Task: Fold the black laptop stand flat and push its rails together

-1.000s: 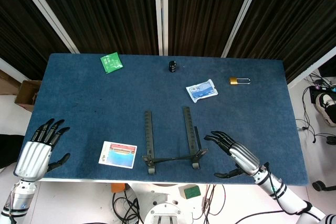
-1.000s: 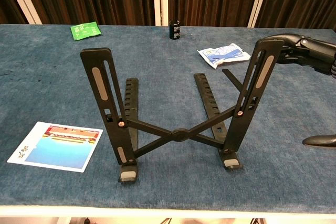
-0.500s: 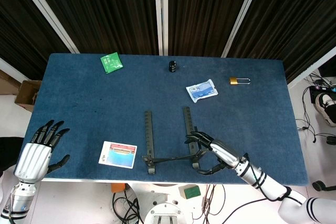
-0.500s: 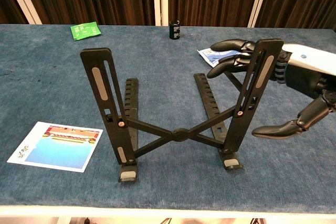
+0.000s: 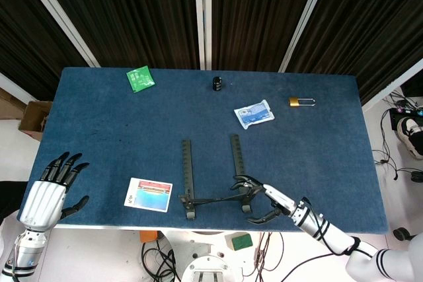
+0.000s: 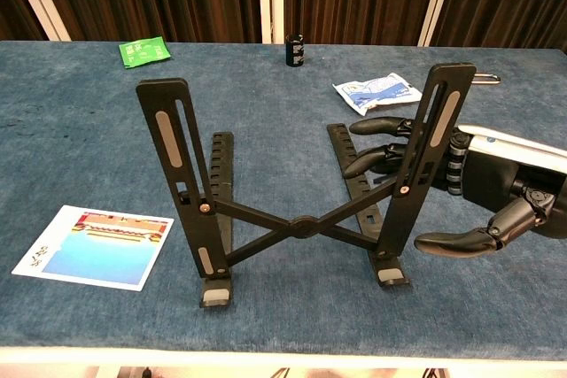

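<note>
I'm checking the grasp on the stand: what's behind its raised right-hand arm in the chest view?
Behind the laptop stand, the right hand reaches in; its fingers pass behind the upright. Contact there is covered.

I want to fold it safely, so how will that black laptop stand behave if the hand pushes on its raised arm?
The laptop stand looks rigid but jointed, so the upright arm probably pivots rather than bends. It stands tall on two long rails, so a sideways push from the right hand may tip or slide it.
</note>
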`<state>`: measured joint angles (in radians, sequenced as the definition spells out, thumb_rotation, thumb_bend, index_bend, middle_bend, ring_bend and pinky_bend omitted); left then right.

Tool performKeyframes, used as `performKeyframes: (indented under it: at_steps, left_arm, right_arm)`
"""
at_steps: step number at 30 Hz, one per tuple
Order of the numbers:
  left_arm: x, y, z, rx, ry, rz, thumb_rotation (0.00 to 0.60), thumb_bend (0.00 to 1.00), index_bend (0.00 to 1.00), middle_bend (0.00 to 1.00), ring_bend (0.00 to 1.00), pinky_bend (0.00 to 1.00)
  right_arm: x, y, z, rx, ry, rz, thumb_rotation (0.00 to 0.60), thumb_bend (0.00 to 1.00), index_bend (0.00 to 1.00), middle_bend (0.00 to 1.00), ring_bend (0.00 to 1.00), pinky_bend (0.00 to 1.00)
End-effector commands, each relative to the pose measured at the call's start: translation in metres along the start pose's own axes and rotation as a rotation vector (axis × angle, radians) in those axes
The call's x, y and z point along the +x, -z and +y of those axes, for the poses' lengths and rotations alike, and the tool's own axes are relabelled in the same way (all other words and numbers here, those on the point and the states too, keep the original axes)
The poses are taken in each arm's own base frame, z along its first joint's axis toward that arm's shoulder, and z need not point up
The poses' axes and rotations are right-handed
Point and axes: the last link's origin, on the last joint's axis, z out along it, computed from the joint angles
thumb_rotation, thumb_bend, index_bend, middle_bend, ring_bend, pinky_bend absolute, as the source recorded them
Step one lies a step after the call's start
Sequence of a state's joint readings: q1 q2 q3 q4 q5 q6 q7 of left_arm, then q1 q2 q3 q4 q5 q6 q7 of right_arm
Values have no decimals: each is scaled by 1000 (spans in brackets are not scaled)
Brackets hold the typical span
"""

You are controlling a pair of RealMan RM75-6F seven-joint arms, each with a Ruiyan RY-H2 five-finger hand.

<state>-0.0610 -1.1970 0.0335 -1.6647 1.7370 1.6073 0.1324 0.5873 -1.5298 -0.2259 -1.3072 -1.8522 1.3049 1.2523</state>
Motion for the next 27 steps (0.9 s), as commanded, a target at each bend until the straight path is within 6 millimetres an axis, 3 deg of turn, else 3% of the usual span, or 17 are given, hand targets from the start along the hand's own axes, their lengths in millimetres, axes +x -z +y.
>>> performKeyframes:
  at_steps: [1, 12, 19, 27]
  left_arm:
    - [0, 0, 0, 1, 0, -1, 600, 183, 205, 114, 48, 163]
    - [-7, 0, -3, 7, 17, -25, 600, 183, 205, 114, 48, 163]
    - [-16, -5, -1, -11, 42, -60, 600, 183, 205, 114, 48, 163]
    - [-42, -29, 17, -108, 179, -180, 600, 182, 175, 114, 48, 163]
  right_arm:
    - [-10, 1, 8, -35, -189, -32, 600, 207, 111, 238, 2, 46]
    - [-9, 8, 19, -133, -471, -36, 600, 214, 111, 238, 18, 142]
    - [-8, 8, 20, -137, -437, -24, 600, 215, 111, 238, 18, 147]
    - [-10, 10, 19, -109, -292, -16, 600, 218, 111, 238, 18, 148]
